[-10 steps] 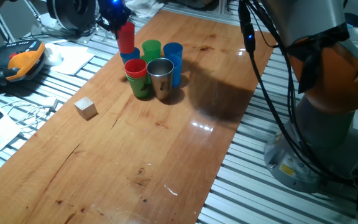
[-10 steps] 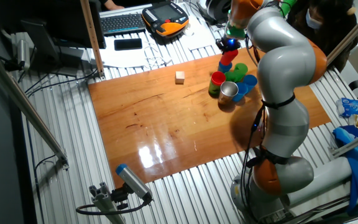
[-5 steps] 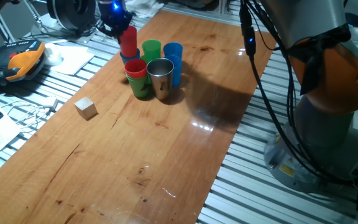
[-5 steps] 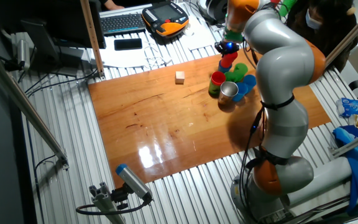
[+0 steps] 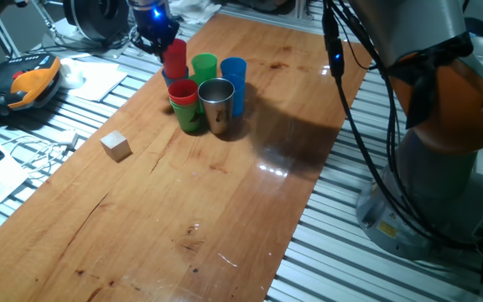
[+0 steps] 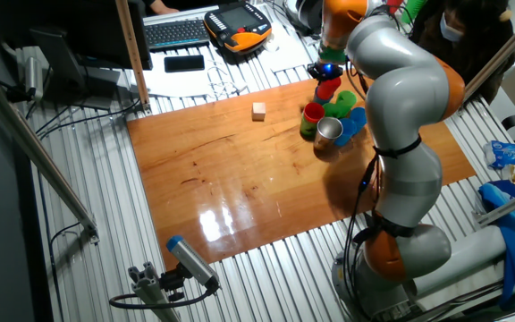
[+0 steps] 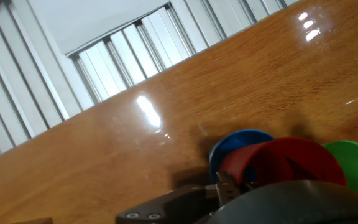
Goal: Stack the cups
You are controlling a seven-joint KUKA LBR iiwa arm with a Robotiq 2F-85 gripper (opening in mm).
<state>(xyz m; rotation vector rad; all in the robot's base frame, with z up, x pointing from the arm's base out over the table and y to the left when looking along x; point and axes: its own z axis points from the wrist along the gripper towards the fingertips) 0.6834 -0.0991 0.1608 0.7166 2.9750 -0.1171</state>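
At the far end of the wooden table (image 5: pixel 225 193), the gripper (image 5: pixel 159 35) is clamped on the rim of a red cup (image 5: pixel 174 57), which hangs tilted over a blue cup (image 7: pixel 238 147) beneath it. From the hand view, the red cup's open mouth fills the lower right, a metal fingertip (image 7: pixel 227 185) pressed against its edge, with the blue cup's rim showing just behind and a green cup (image 7: pixel 352 163) just beside it on the right. Whether the red cup's base touches the blue one cannot be told. Close by stands the rest of the cluster: a green cup (image 5: pixel 204 67), a tall blue stack (image 5: pixel 234 82), a steel cup (image 5: pixel 216 105) at the front, and another red cup (image 5: pixel 183 91) nested in a green one (image 5: pixel 191 120). All of them crowd together, touching or nearly so. A small wooden cube (image 5: pixel 116 145) sits well apart from them, nearer the table's left edge. Beside the table, on the slatted metal surround, rises the robot's grey and orange arm (image 6: pixel 401 116), its cables (image 5: pixel 355 109) trailing down toward the base (image 5: pixel 418 210). An orange control pendant (image 5: pixel 28 82) lies off the table to the left.
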